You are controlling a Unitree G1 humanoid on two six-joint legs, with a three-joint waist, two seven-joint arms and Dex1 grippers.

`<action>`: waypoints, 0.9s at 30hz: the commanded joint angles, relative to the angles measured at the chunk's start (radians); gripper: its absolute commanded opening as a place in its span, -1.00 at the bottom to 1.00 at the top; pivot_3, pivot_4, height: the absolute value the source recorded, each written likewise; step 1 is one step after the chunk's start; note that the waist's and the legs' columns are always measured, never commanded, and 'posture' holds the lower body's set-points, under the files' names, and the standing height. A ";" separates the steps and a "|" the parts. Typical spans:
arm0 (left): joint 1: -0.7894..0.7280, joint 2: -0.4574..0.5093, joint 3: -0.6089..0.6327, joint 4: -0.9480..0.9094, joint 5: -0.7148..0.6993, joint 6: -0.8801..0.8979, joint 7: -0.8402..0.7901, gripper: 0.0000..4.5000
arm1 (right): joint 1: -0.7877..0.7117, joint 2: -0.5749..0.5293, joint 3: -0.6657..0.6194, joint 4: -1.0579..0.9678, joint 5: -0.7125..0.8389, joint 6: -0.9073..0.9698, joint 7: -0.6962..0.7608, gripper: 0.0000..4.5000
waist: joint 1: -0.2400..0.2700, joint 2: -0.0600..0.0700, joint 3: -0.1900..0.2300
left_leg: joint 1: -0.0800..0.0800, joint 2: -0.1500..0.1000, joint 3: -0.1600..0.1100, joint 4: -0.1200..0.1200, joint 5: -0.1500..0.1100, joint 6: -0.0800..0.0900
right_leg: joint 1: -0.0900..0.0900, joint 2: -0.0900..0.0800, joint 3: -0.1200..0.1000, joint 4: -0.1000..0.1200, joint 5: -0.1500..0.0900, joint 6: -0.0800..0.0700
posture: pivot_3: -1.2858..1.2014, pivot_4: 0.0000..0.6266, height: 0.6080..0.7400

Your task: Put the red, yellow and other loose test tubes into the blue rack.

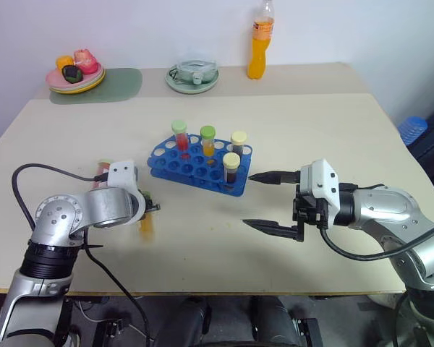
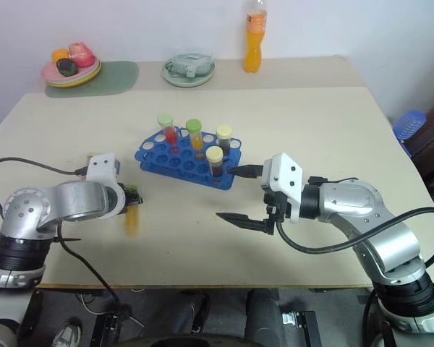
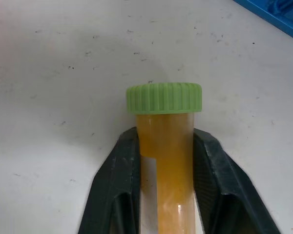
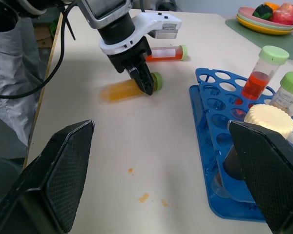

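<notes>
Ribbed green cap tops the clear orange-filled tube (image 3: 164, 146), clenched by the left end effector (image 3: 164, 161); right end effector (image 1: 273, 202) gapes at the perforated blue rack's (image 1: 175, 163) four o'clock.

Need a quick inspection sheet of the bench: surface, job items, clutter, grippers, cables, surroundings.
Surface: beige table, small orange spots beside the rack.
Job's things: blue plastic rack holds four capped tubes; green-capped orange tube in left gripper; red-liquid tube lies loose.
Clutter: orange drink bottle, green plate, fruit plate on green mat.
Grippers: left gripper shut on tube; right gripper open, beside rack.
Cables: black cable on left arm.
Surroundings: white wall.
</notes>
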 commanded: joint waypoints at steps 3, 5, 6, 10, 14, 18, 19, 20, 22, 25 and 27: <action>0.008 0.020 0.043 -0.007 -0.014 0.027 -0.037 -0.65 | -0.001 -0.001 -0.010 -0.011 0.004 -0.022 0.003 1.00 | 0.000 0.000 0.000 | 0.000 0.000 0.000 0.000 0.000 0.000 | 0.000 0.000 0.000 0.000 0.000 0.000 | 0.03 -0.52 1.00; 0.011 0.068 0.064 -0.023 -0.014 0.054 -0.131 -0.65 | -0.007 0.004 -0.005 -0.002 -0.002 -0.029 0.004 1.00 | -0.002 0.000 0.000 | 0.000 0.000 0.000 0.000 0.000 0.000 | 0.000 0.000 0.000 0.000 0.000 0.000 | 0.03 -0.52 1.00; 0.008 0.104 0.075 -0.031 -0.014 0.074 -0.200 -0.65 | -0.012 0.008 -0.001 0.005 -0.005 -0.031 0.003 1.00 | -0.003 0.000 0.000 | 0.000 0.000 0.000 0.000 0.000 0.000 | -0.001 0.000 0.000 0.001 0.000 0.000 | 0.03 -0.52 1.00; -0.007 0.280 0.107 -0.133 -0.014 0.098 -0.469 -0.65 | -0.017 0.012 0.006 0.025 -0.015 -0.050 0.008 1.00 | -0.005 -0.001 0.001 | -0.001 0.000 0.001 -0.001 0.000 0.000 | -0.003 0.000 0.000 0.001 0.000 0.000 | 0.03 -0.52 1.00; 0.003 0.346 0.168 -0.336 0.351 -0.007 -0.890 -0.65 | -0.015 0.014 0.001 0.034 -0.012 -0.058 0.004 1.00 | -0.001 -0.001 0.001 | -0.002 0.000 0.001 -0.001 0.000 0.000 | -0.002 0.000 0.001 0.000 0.000 0.000 | 0.03 -0.52 1.00; 0.107 0.283 0.108 -0.442 0.898 -0.431 -1.289 -0.65 | -0.006 0.015 -0.011 0.027 -0.006 -0.052 -0.010 1.00 | -0.003 0.000 0.000 | -0.001 0.001 0.004 -0.002 0.000 0.000 | 0.000 0.000 0.001 -0.003 0.000 -0.001 | 0.03 -0.52 1.00; 0.123 0.244 0.090 -0.430 0.986 -0.503 -1.317 -0.65 | -0.002 0.014 -0.015 0.019 -0.005 -0.047 -0.018 1.00 | -0.004 0.000 0.001 | -0.001 0.001 0.004 -0.002 0.000 0.000 | -0.001 0.000 0.001 -0.004 0.000 -0.001 | 0.03 -0.52 1.00; 0.130 0.214 0.067 -0.415 1.069 -0.562 -1.340 -0.65 | 0.003 0.012 -0.021 0.013 -0.003 -0.041 -0.025 1.00 | -0.003 0.000 0.000 | -0.001 0.002 0.005 -0.002 0.000 0.000 | -0.001 0.000 0.001 -0.004 0.001 -0.002 | 0.03 -0.52 1.00; 0.134 0.157 0.018 -0.375 1.215 -0.659 -1.388 -0.65 | 0.013 0.006 -0.031 0.003 0.001 -0.033 -0.037 1.00 | -0.002 -0.001 0.001 | -0.001 0.003 0.006 -0.003 0.000 0.000 | -0.001 0.000 0.001 -0.005 0.001 -0.002 | 0.03 -0.52 1.00; 0.125 0.024 -0.067 -0.277 1.355 -0.851 -1.548 -0.65 | 0.045 -0.011 -0.064 -0.027 0.010 -0.016 -0.058 1.00 | 0.004 -0.001 0.001 | -0.002 0.002 0.006 -0.002 -0.001 0.001 | 0.000 0.000 0.000 -0.006 0.001 -0.002 | 0.03 -0.52 1.00; 0.107 -0.068 -0.107 -0.192 1.434 -0.966 -1.623 -0.65 | 0.071 -0.023 -0.091 -0.056 0.022 0.004 -0.076 1.00 | 0.006 -0.001 0.001 | -0.002 0.002 0.006 -0.001 -0.001 0.003 | 0.000 0.000 0.000 -0.007 0.002 -0.002 | 0.03 -0.52 1.00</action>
